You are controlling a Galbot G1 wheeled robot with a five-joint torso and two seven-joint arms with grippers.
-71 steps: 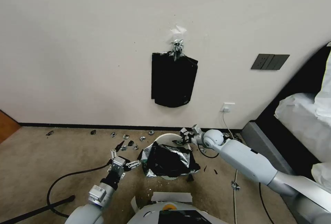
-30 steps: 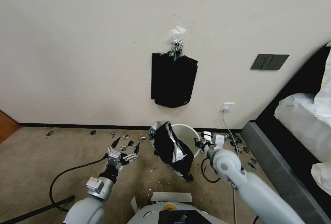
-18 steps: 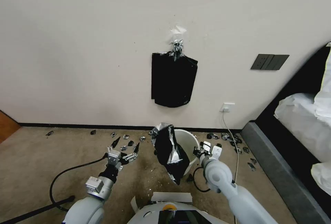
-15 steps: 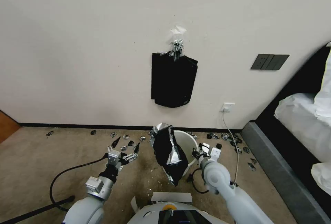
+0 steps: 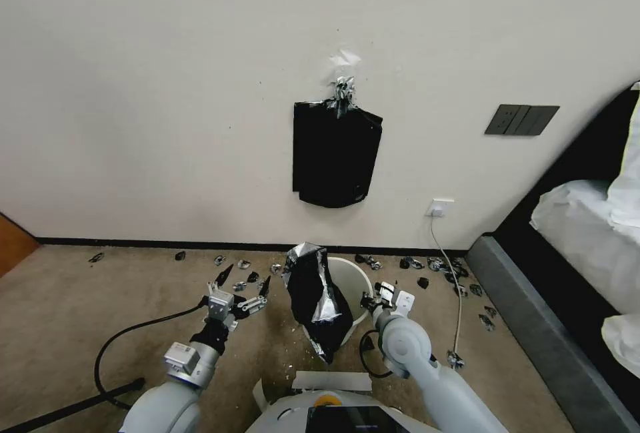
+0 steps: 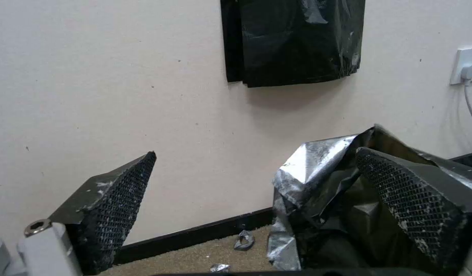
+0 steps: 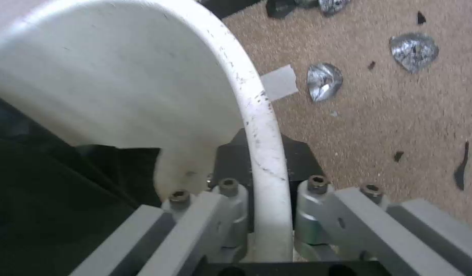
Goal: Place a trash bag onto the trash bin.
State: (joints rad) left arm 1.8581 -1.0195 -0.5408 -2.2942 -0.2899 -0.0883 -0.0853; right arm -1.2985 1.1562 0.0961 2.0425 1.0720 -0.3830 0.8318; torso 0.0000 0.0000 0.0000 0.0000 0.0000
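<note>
The cream-white trash bin [image 5: 352, 277] stands on the carpet near the wall. My right gripper [image 5: 374, 297] is shut on its rim [image 7: 260, 126], one finger inside the wall and one outside. The trash bag [image 5: 313, 296], black and crinkled, is draped over the bin's left rim and hangs down its outer side, leaving the mouth open. In the left wrist view the trash bag [image 6: 318, 184] sits just beyond my left gripper [image 6: 256, 153]. My left gripper [image 5: 244, 281] hovers open to the left of the bag, apart from it.
A flat bundle of black bags [image 5: 335, 153] hangs on the wall above. Small black scraps [image 5: 427, 264] litter the carpet along the baseboard. A black cable [image 5: 127, 343] loops at the left, a white cable [image 5: 448, 273] drops from the socket, and a bed frame [image 5: 533, 326] stands at the right.
The bag slid off the bin's mouth and now hangs from its left rim. My right arm swung in toward me, gripping the rim. The left gripper barely moved.
</note>
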